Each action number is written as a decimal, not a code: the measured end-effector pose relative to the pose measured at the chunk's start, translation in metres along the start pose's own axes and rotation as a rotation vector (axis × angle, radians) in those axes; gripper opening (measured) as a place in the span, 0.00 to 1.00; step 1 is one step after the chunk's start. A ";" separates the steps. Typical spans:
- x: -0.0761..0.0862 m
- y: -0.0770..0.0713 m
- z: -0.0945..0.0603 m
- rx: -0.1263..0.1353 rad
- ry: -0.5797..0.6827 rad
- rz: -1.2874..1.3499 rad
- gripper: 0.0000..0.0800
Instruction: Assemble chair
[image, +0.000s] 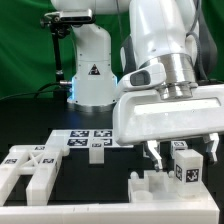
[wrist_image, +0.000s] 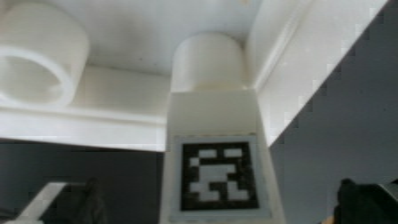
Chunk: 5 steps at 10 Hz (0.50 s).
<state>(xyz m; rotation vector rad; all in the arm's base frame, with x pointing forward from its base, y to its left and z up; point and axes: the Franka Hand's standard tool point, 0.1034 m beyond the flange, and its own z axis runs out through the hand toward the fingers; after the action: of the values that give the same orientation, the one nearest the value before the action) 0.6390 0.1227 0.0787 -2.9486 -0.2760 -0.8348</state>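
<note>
Exterior view: we count more than four white chair pieces, among them one two-legged frame, one broad slab (image: 30, 166), one small block (image: 97, 152), one notched block (image: 150, 188) and one tagged block (image: 187, 169). We also count one marker board (image: 86, 137), one robot arm (image: 165, 50) and one pincer (image: 182, 155). Wrist view: we count one black-and-white tag (wrist_image: 217, 172), borne on one white bar (wrist_image: 217, 115).

In the exterior view the arm hides the right end of the marker board (image: 85, 137), and the flat chair slab (image: 28, 168) runs off the lower left corner. The wrist view is blurred. There the frame edge cuts off the dark fingers (wrist_image: 50, 202), but their tips beside the tagged block (wrist_image: 217, 165) can be seen.
</note>
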 end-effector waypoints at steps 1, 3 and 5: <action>0.011 0.000 -0.006 0.007 -0.019 0.002 0.81; 0.020 0.001 -0.002 0.020 -0.088 0.020 0.81; 0.012 -0.001 0.003 0.047 -0.262 0.045 0.81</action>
<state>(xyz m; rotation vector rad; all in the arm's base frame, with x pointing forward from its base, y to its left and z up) 0.6501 0.1256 0.0823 -3.0044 -0.2381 -0.4286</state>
